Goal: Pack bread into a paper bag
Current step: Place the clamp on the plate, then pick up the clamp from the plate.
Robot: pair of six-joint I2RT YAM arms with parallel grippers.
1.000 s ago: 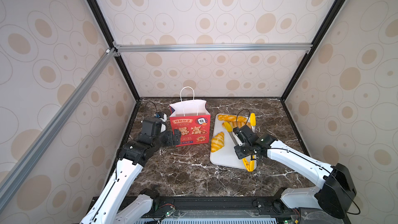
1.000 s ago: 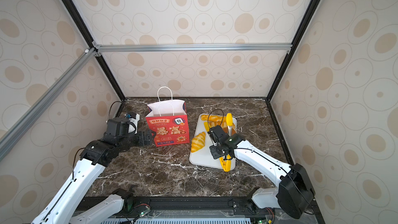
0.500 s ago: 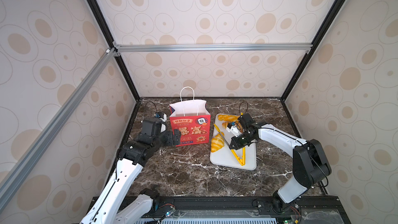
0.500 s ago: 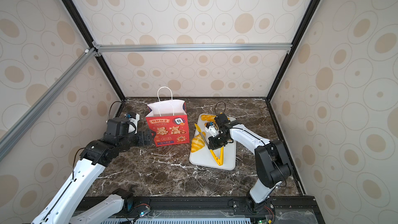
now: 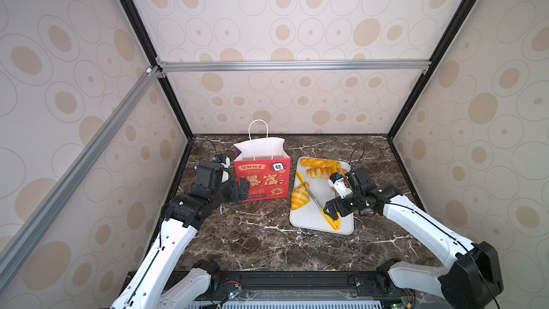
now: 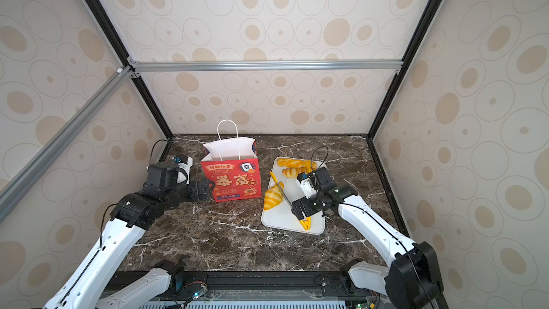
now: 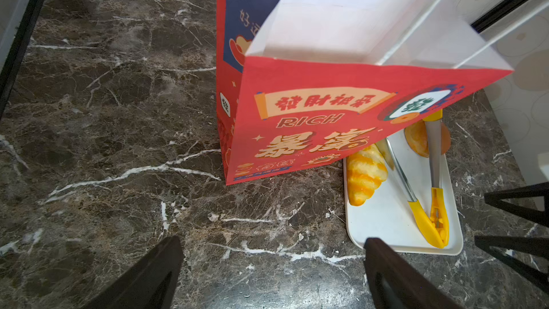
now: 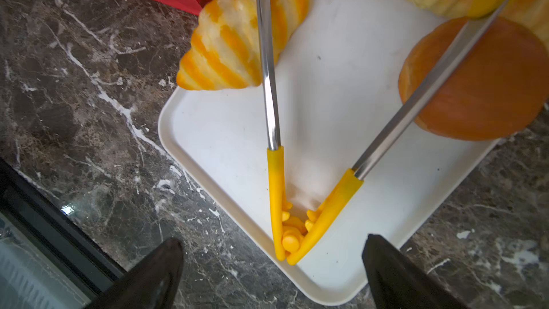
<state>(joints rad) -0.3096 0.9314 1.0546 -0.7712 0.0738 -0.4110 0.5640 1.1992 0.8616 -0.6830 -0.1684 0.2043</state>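
Note:
The red paper bag (image 5: 261, 179) (image 6: 231, 181) (image 7: 326, 132) stands upright and open-topped at the back left of the table. To its right, bread lies on a white tray (image 5: 309, 218) (image 6: 279, 218) (image 8: 225, 144). A croissant (image 5: 299, 197) (image 8: 234, 46) is at the tray's left edge. Two twisted sticks (image 5: 319, 162) (image 6: 292, 162) are at the back, and a round brown bun (image 8: 481, 84) (image 7: 416, 141) is partly under my right arm. My right gripper (image 5: 332, 209) (image 8: 271, 245) is open and straddles the tongs' hinge end. My left gripper (image 5: 242, 190) (image 7: 273, 245) is open and empty beside the bag's lower left corner.
Yellow-tipped metal tongs (image 5: 331, 219) (image 8: 297, 233) (image 7: 430, 218) lie spread on the tray. One arm crosses the croissant and the other crosses the bun. Dark marble tabletop (image 5: 252, 242) stretches in front of the bag and tray. Patterned walls enclose three sides.
My right gripper has opened and let go of the tongs, which now lie spread on the tray. The left arm and the bag have not moved.

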